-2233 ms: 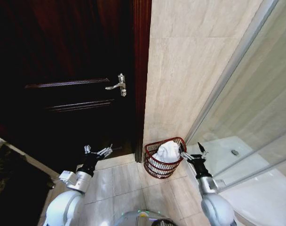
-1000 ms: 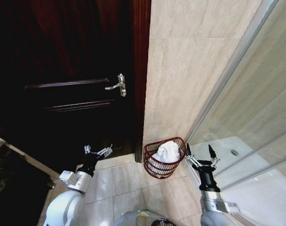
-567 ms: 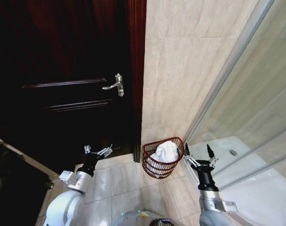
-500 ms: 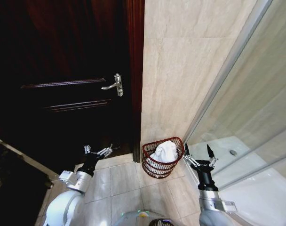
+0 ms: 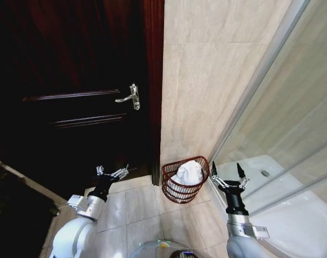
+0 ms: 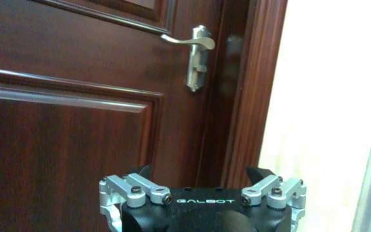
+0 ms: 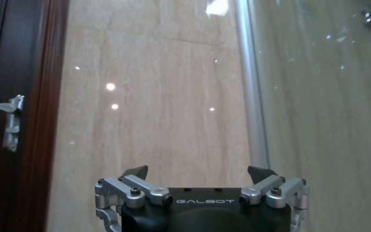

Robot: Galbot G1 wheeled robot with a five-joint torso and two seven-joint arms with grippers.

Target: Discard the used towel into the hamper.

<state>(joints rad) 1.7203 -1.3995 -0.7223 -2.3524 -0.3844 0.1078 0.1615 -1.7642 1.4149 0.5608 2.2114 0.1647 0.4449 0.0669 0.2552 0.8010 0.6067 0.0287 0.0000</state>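
The hamper (image 5: 179, 192), a dark red wire basket, stands on the floor against the beige wall beside the door frame. A white towel (image 5: 189, 173) lies bunched inside it, heaped above the rim. My right gripper (image 5: 227, 174) is open and empty, just to the right of the hamper and a little apart from it; in the right wrist view the right gripper (image 7: 198, 173) faces the wall. My left gripper (image 5: 112, 172) is held level, open and empty, well above the floor in front of the door; the left gripper (image 6: 198, 174) points at the door in its wrist view.
A dark wooden door (image 5: 72, 102) with a silver lever handle (image 5: 129, 97) fills the left. A tiled wall (image 5: 206, 80) is ahead, and a glass shower screen (image 5: 292, 134) with a metal post (image 7: 250, 96) closes the right. Tiled floor (image 5: 136, 209) lies open before the hamper.
The right gripper drew back from the hamper's rim to its right, empty, with the towel left in the hamper. The head camera shifted slightly, sliding the scene leftward. The left arm stayed put.
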